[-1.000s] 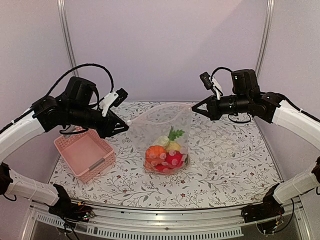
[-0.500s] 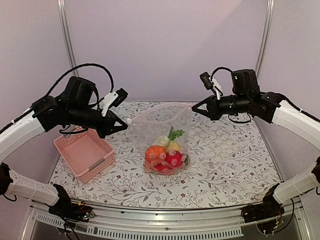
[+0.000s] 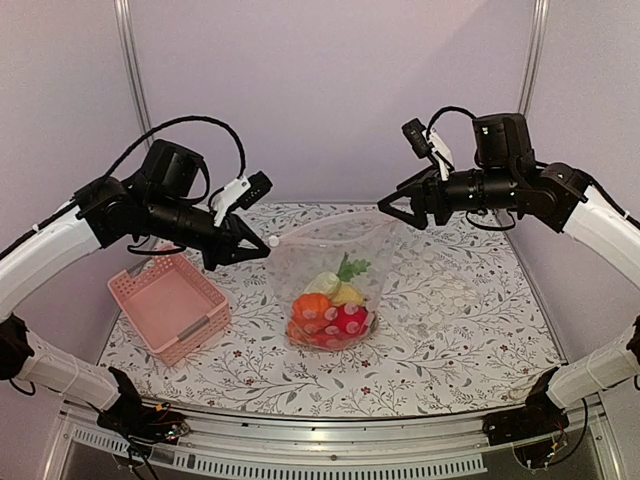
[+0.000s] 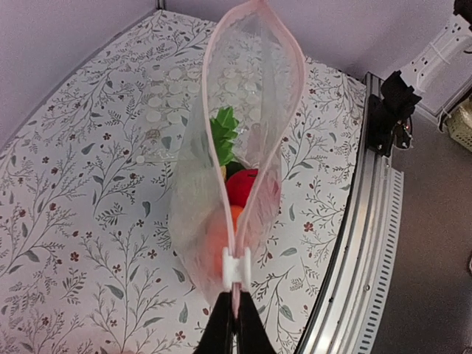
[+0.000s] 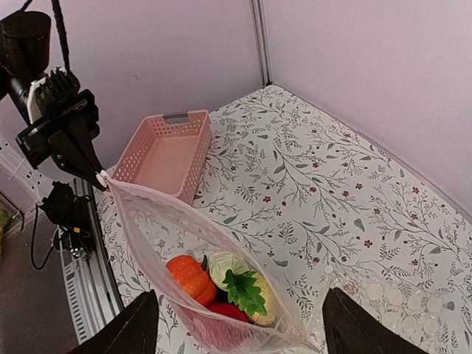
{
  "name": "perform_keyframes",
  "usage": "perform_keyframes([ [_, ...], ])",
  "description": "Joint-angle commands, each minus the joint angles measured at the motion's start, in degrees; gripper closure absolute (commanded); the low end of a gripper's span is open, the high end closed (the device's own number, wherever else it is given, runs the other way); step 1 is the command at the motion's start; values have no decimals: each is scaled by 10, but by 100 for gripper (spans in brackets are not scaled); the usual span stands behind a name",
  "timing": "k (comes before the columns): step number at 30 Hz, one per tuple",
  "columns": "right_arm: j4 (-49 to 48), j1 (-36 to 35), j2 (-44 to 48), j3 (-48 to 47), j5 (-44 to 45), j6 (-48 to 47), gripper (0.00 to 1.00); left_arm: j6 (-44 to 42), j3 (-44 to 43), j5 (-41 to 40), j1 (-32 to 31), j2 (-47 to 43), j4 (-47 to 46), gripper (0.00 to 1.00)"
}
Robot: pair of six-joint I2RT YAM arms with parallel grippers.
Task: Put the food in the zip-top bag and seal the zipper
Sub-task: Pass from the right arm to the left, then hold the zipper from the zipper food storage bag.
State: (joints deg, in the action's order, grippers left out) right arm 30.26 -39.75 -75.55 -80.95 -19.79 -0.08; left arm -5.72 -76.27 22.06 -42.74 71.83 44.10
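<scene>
The zip-top bag [image 3: 325,265] stands mid-table with its mouth gaping. Inside lies the food [image 3: 326,311]: an orange pumpkin [image 5: 190,274], a red piece [image 4: 247,184], and a white radish with green leaves [image 5: 243,290]. My left gripper [image 3: 264,246] is shut on the left end of the zipper [image 4: 221,184], just behind its white slider [image 4: 236,269]. The right gripper [image 3: 386,211] stands open around the bag's right end, and in the right wrist view its fingers [image 5: 140,324] straddle the mouth without pinching it.
A pink basket [image 3: 170,305] sits at the left on the floral tablecloth [image 3: 460,300]. A metal rail [image 4: 361,243] runs along the table's near edge. Lilac walls close the back and both sides.
The right gripper has opened and let go of the bag's right end. Both arms have risen slightly, the left hand shifting right with the zipper end. The bag's top sags a little.
</scene>
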Motion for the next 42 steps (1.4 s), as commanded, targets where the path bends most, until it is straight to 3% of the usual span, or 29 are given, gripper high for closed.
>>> perform_keyframes([
  [1,57,-42,6,-60,31,-44,22,-38,-11,46,6,4,5,100],
  [18,87,-175,-183,-217,-103,-123,32,-52,64,121,6,-44,-37,100],
  [26,101,-195,-244,-249,-122,-143,37,-54,72,141,0,-52,-41,100],
  [42,86,-208,-294,-263,-144,-141,58,-53,71,164,-1,-38,-39,100],
])
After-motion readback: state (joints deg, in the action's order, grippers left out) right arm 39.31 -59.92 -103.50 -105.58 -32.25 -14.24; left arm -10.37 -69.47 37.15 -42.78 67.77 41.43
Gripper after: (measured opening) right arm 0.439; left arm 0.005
